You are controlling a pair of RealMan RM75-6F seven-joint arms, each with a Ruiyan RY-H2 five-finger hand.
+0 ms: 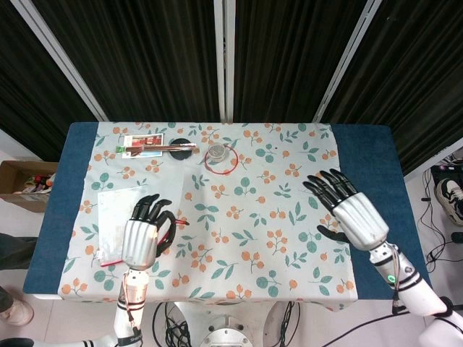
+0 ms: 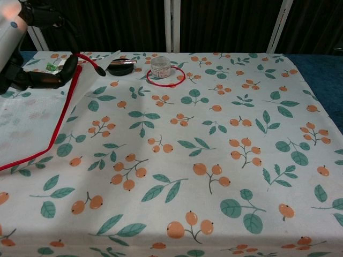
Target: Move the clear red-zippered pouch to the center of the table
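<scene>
The left hand (image 1: 141, 238) is over the left part of the table (image 1: 365, 148) with the clear red-zippered pouch (image 1: 116, 220) in its grip: its dark fingers (image 1: 160, 217) curl around the red zipper edge, and the pouch's near corner is lifted and folded up against the palm, while the rest of the pouch seems to lie flat just left of the hand. In the chest view that hand (image 2: 21, 53) shows only at the upper left corner, the red zipper line running down and away from its fingertips.

Beyond the left hand, toward the far edge, lie a card (image 1: 143, 144), a black disc (image 1: 181, 148) and a small jar (image 1: 218, 153) inside a red ring (image 1: 221, 160).

The right hand (image 1: 351, 213) hovers over the right part of the cloth, fingers spread apart and holding nothing.
</scene>
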